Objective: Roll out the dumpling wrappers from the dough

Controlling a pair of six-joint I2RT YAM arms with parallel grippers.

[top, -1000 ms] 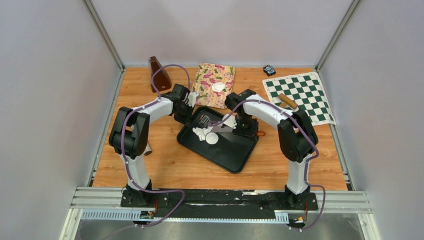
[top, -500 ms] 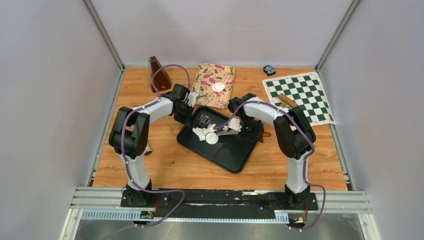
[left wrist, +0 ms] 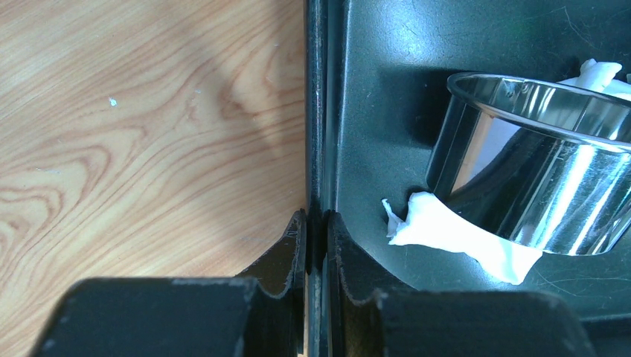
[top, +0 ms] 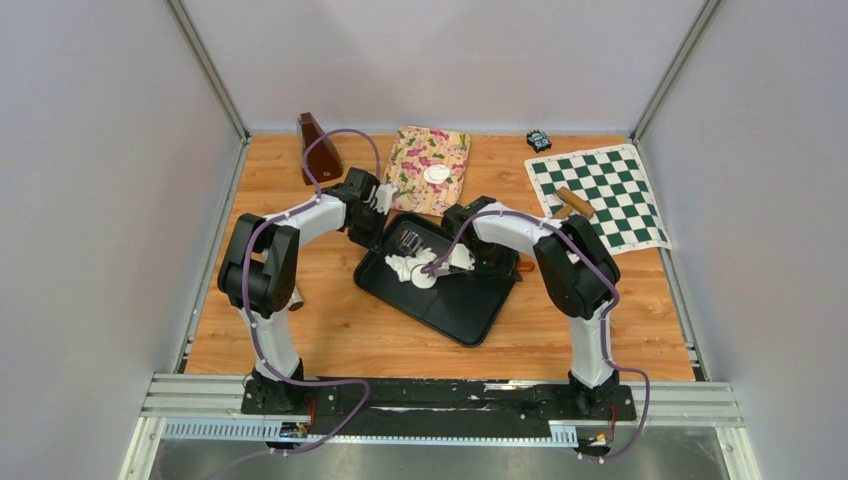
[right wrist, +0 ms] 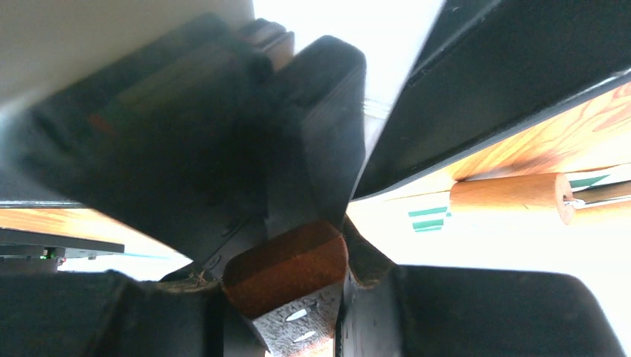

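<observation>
A black tray (top: 470,310) holds a ragged white dough lump (top: 403,264), a shiny ring cutter (top: 404,240) and one round dumpling wrapper (top: 424,278). More wrappers (top: 436,174) lie on the floral cloth (top: 418,160). My left gripper (top: 376,232) is shut on the tray's far-left rim (left wrist: 315,111); the left wrist view shows the cutter (left wrist: 536,171) standing over a dough scrap (left wrist: 454,234). My right gripper (top: 480,256) is shut on the brown handle (right wrist: 286,275) of a flat-bladed tool, whose blade reaches toward the wrapper on the tray.
A wooden rolling pin (top: 573,202) lies on the green chequered mat (top: 610,190) at the back right. A brown metronome (top: 320,148) stands at the back left and a small blue object (top: 539,139) by the back wall. Grey walls close in three sides.
My right arm has swung left and lower over the tray, bringing the tool's blade up to the dough and the round wrapper. The left arm has stayed still on the rim.
</observation>
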